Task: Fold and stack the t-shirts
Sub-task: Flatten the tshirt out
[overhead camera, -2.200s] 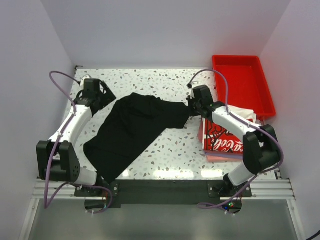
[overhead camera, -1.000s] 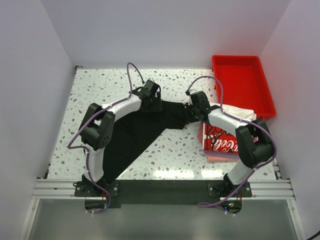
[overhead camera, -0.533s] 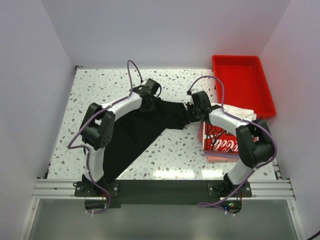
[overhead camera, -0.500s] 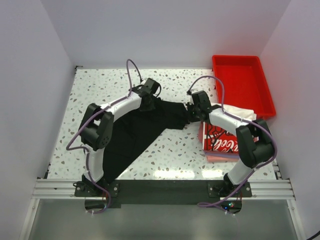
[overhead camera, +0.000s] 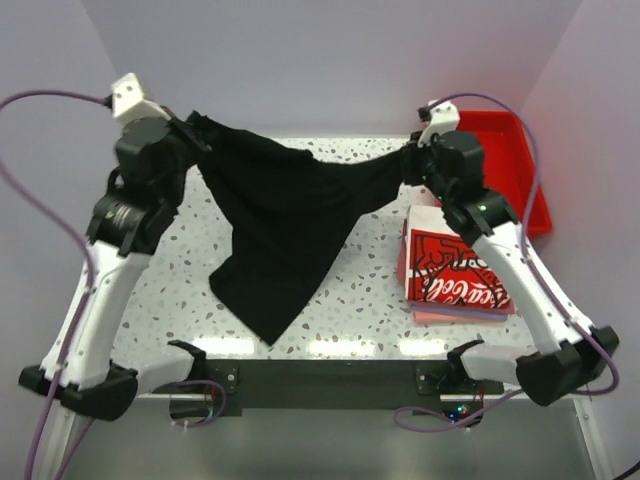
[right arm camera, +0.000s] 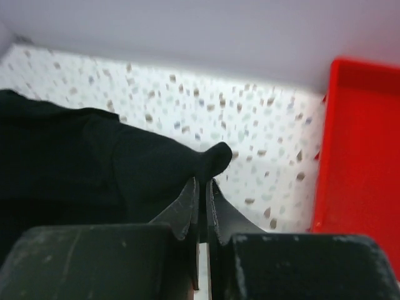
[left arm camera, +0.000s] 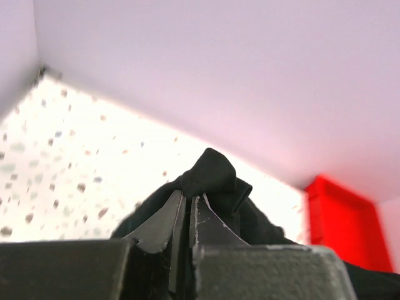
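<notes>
The black t-shirt [overhead camera: 285, 220] hangs in the air, stretched between my two raised arms, its lower tip near the table's front. My left gripper [overhead camera: 192, 135] is shut on its upper left corner, where a bunch of black cloth [left arm camera: 209, 175] sticks out past the left gripper's [left arm camera: 189, 200] tips. My right gripper [overhead camera: 410, 160] is shut on the upper right corner, a nub of the black shirt [right arm camera: 215, 156] pinched at the right gripper's [right arm camera: 201, 184] tips. A folded white t-shirt with a red-and-black print [overhead camera: 455, 275] lies at the right on a pinkish one [overhead camera: 450, 315].
A red plastic tray [overhead camera: 505, 170] stands at the back right, seen also as the red tray [right arm camera: 362, 156] and the tray [left arm camera: 340, 212] in the wrist views. The speckled table [overhead camera: 370, 290] is walled by white panels on three sides.
Both arms have lifted high off the table, raising the black t-shirt from lying flat to hanging spread between them. The left gripper closed on the shirt's corner before the lift.
</notes>
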Tool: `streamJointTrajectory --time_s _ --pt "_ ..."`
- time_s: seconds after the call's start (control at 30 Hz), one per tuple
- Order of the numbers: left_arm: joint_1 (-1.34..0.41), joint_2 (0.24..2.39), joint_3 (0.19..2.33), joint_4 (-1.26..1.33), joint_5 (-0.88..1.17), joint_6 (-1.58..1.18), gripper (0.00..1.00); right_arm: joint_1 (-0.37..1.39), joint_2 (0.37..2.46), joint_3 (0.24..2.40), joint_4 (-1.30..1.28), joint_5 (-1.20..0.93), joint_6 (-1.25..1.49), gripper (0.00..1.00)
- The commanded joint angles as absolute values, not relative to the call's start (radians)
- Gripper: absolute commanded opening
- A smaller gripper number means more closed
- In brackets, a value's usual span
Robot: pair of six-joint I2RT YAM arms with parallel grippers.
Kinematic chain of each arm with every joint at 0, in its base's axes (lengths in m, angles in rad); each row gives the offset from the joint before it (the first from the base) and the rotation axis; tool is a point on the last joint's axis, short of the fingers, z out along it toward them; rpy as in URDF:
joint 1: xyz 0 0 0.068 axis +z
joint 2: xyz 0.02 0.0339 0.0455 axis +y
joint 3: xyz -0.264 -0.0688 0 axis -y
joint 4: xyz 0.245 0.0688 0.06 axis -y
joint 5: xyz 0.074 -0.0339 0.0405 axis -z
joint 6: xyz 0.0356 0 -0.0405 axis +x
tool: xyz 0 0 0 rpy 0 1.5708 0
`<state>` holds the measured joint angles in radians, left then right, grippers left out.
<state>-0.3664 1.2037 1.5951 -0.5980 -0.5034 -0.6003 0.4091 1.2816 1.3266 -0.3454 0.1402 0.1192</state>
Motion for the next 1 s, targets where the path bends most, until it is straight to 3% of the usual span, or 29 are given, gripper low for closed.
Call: streamJointTrajectory --time_s 0.0,0.2,0.57,0.8,0.9,0.97 --pt "-0.376 1.094 1.698 -0.572 -0.600 -0.551 0.00 0.405 1.166 1.465 -0.400 0.195 0.041 0.00" --pt "-0.376 0.954 1.894 -0.637 -0.739 -0.476 0.00 0.403 1.028 1.629 -0.469 0.203 -0.031 0.00" --pt "-0.376 0.810 2.075 -0.649 -0.692 -0.423 0.00 0.403 0.910 1.874 -0.575 0.091 -0.060 0.00" --pt "-0.382 0.819 2.007 -0.598 -0.764 -0.410 0.00 0.405 0.959 1.879 -0.557 0.089 -0.075 0.00" --pt "-0.444 0.863 1.874 -0.542 -0.883 -0.394 0.00 0.403 1.032 1.830 -0.511 0.109 -0.084 0.00" --pt "-0.500 0.917 1.803 -0.483 -1.073 -0.376 0.00 0.405 1.104 1.780 -0.480 0.139 -0.097 0.00"
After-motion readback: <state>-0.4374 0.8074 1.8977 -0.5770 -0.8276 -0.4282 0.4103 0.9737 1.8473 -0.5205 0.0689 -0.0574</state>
